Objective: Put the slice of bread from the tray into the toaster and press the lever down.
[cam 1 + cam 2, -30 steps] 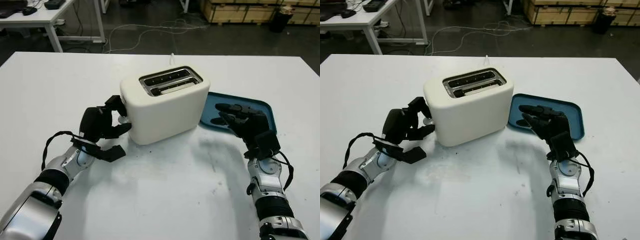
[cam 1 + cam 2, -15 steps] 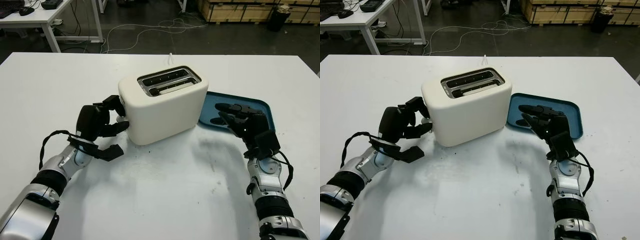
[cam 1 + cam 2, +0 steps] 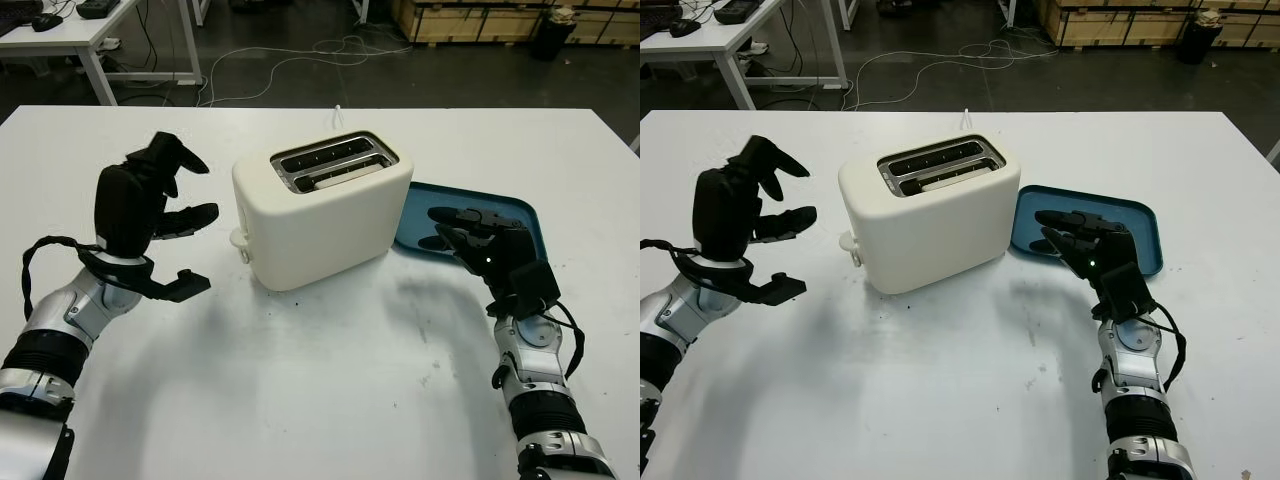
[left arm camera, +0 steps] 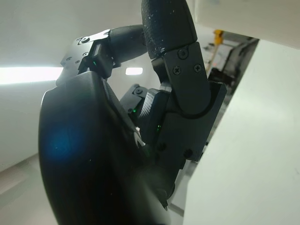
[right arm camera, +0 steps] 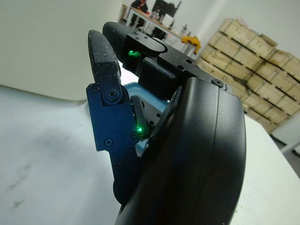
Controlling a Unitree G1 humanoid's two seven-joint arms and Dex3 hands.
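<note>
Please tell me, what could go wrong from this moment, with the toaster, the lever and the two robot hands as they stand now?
1. The toaster has its lever low on the side facing the left robot hand, which is open and raised beside it; a careless swing might knock the toaster.
2. The right robot hand is open over the blue tray; it could bump the rim.
3. A cord runs behind the toaster and may tug.

Left hand [image 3: 150,215] open beside toaster [image 3: 322,215]; right hand [image 3: 480,240] over tray [image 3: 520,212].
</note>
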